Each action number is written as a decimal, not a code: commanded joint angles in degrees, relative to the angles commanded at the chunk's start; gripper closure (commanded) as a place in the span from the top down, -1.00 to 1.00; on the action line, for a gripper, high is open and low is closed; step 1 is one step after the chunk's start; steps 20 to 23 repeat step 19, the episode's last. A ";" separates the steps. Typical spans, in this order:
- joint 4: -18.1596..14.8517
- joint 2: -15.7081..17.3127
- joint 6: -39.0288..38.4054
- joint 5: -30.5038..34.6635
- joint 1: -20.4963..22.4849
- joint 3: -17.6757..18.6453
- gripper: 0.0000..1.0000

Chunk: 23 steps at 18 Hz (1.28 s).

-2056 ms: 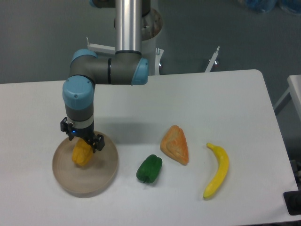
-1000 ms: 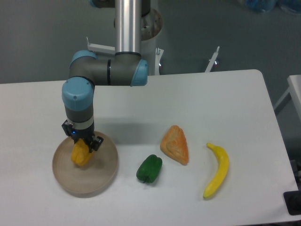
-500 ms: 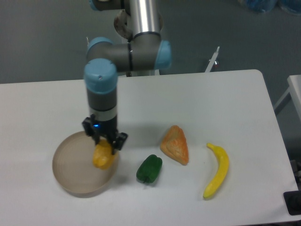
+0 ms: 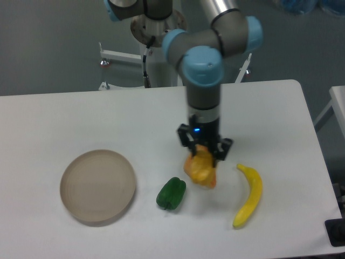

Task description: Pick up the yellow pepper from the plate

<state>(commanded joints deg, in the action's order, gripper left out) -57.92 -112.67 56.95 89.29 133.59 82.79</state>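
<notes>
Two peppers: one yellow (image 4: 200, 164), one green (image 4: 171, 193). One banana (image 4: 248, 195), one orange wedge (image 4: 210, 181), one plate (image 4: 97, 186).

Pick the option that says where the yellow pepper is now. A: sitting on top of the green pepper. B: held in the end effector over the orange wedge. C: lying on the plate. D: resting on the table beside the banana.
B: the end effector is shut on the yellow pepper, in front of the orange wedge, while the plate is bare.
</notes>
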 joint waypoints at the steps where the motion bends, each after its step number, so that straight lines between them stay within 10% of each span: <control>1: 0.09 -0.18 0.26 0.61 0.53 -0.17 0.01; 23: 0.44 -2.90 0.27 2.90 0.97 -2.37 0.01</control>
